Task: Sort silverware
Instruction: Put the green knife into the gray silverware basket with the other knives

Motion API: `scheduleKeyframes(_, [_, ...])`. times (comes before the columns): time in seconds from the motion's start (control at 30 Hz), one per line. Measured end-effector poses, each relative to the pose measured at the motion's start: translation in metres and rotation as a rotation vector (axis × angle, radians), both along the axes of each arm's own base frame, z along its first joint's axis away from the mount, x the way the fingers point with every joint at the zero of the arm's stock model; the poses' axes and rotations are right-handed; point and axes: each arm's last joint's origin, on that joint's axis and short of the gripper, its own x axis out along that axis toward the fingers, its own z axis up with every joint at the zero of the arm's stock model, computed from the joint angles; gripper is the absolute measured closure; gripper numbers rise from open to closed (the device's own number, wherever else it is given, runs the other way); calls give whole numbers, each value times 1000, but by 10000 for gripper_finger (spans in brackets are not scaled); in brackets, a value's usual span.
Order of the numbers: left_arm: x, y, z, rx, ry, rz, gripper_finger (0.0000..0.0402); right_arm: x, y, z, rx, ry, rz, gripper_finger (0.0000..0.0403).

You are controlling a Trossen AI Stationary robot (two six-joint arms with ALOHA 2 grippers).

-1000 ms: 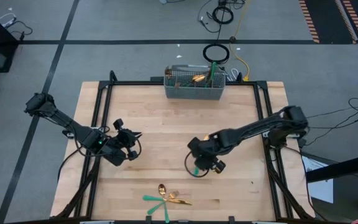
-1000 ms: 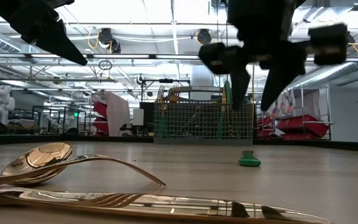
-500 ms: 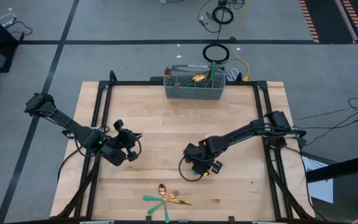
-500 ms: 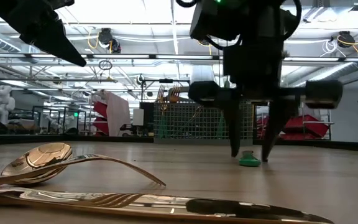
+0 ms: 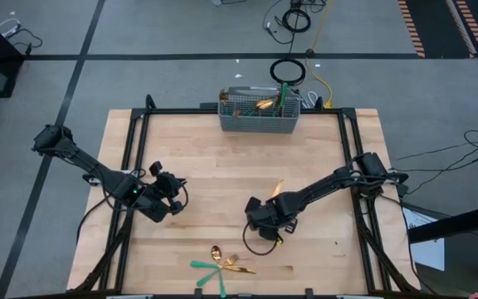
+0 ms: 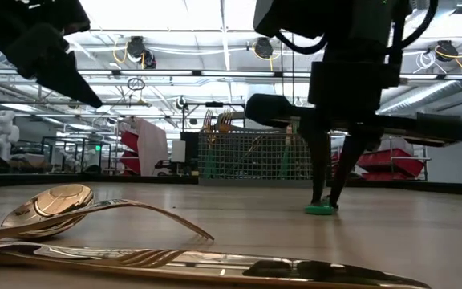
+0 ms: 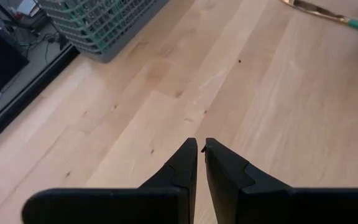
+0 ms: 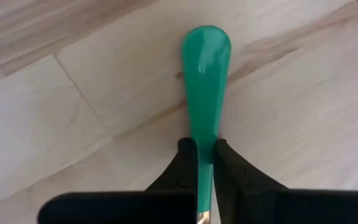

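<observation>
Change since one second ago: the right claw (image 5: 270, 232), then above the pale wooden worktop (image 5: 214, 174) with its fingers spread over a loose piece, has come down to the surface and closed; its fingers (image 8: 188, 163) now pinch the slim teal-green handle (image 8: 206, 74) of one piece of silverware. A gold head (image 5: 277, 188) juts from behind the right arm in the high view. The left claw (image 5: 175, 198), over the left half of the worktop, is unchanged, fingers nearly together with a thin gap, holding nothing.

Item held: handle glossy, widening to a rounded tip that lies flat on the wood; in the low view that green tip (image 6: 321, 209) rests on the worktop between the fingertips.

Other stock: a spoon, a fork and a knife with gold heads and teal handles, fanned together near the front edge. A grey wire-mesh caddy (image 5: 258, 115) at the far edge holds further pieces.
</observation>
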Motion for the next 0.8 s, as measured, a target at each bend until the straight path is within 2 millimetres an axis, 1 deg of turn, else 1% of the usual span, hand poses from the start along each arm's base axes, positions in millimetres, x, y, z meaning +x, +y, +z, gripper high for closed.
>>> scheduleKeyframes(0.07, [-1,0,-1,3,4,-1,360,1,2,0,-11,1,-32,398])
scheduleKeyframes(0.17, [-1,0,-2,2,4,0,360,6,0,3,22,-7,-143,400])
scheduleKeyframes(0.2, [0,0,-2,1,3,0,360,8,-2,8,41,-20,-185,400])
scheduleKeyframes(0.27, [0,0,-2,-3,-1,3,360,13,-9,23,89,-76,-286,401])
scheduleKeyframes(0.4, [0,0,-2,-2,1,3,360,20,-24,48,150,-194,-495,400])
scheduleKeyframes(0.6, [-1,0,-2,-1,2,3,360,26,-38,80,268,-349,-666,400])
scheduleKeyframes(0.67, [-1,0,-2,-1,2,3,360,29,-46,89,307,-404,-720,400])
scheduleKeyframes(0.73, [-1,0,-2,-1,2,3,360,31,-57,93,331,-427,-784,401])
scheduleKeyframes(0.8, [-1,0,-2,-1,2,3,360,32,-67,91,342,-418,-836,402])
